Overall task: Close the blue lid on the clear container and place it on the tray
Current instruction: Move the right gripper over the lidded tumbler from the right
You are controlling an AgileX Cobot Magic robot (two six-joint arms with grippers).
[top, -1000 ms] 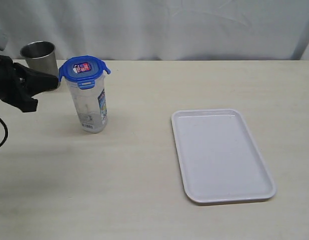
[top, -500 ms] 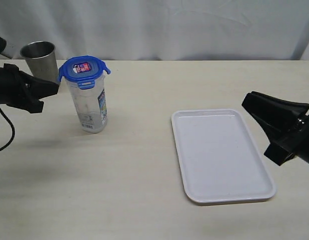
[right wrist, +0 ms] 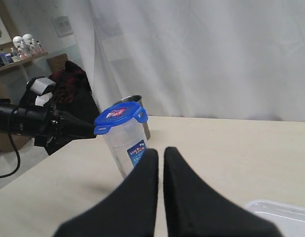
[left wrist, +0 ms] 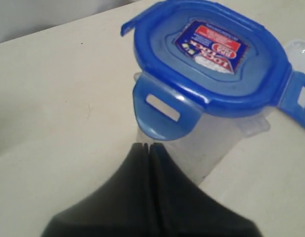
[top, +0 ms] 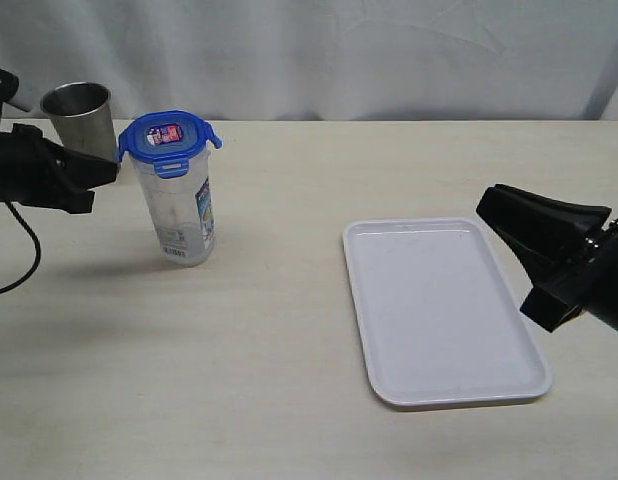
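Left gripper (top: 111, 166) clenched, empty, beside lid (top: 169, 138); right gripper (top: 492, 203) clenched, empty, near tray (top: 444, 310); tabs (left wrist: 160, 111) appear unlatched; press each down squarely, steadying container (top: 186, 215) against tipping.

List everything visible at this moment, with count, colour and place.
clear container: one, translucent with a blue-and-white label, upright on the table's left part
blue lid: one, bright blue, on the container, tabs sticking out
steel cup: one, grey, behind the container
tray: one, white, flat on the table's right part
table: one, pale beige
curtain: one, white, behind the table
left gripper: one, black, shut, tip beside the lid
right gripper: one, black, shut, by the tray's right edge
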